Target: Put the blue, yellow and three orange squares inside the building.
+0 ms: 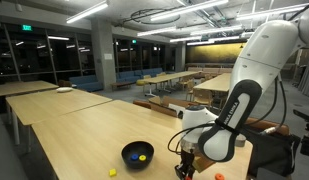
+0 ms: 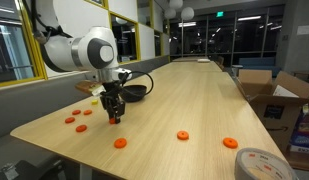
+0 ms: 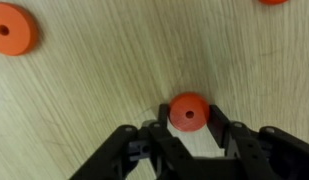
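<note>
With the orange disc (image 3: 189, 111) lying on the surface (image 3: 84, 115) between the fingers of the hand (image 3: 190, 130), pressing it or not I cannot tell, close centred, then lift straight.

Ceiling strip lights, dark windows, soft low-resolution frames, blurry wrist view

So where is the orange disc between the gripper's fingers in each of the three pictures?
Exterior view: bottom, right of centre, under the gripper; the disc itself is too small to tell.
Exterior view: orange disc left of centre, on the table at the gripper.
Wrist view: orange disc near the centre, a finger on either side.
Shared landmark: the gripper in all three; the black bowl in both exterior views.
</note>
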Controlling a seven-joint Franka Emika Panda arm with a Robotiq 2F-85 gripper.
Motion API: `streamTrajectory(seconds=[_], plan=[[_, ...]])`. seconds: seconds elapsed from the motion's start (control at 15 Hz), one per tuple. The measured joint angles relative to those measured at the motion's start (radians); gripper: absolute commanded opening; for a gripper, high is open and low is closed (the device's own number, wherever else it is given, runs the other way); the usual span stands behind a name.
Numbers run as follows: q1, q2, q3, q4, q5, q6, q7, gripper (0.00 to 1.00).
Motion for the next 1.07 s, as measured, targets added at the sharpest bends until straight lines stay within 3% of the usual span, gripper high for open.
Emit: streamTrajectory(seconds=[0.33,0.87,1.07], plan=[[0.010,-0.004,-0.017,0.009,-0.032,-0.002,0.021,0.24],[0.041,-0.177,-0.077,0.057,-0.312,-0.001,0.254,0.25],[0.041,-0.203,-0.077,0.098,-0.350,0.003,0.291,0.25]])
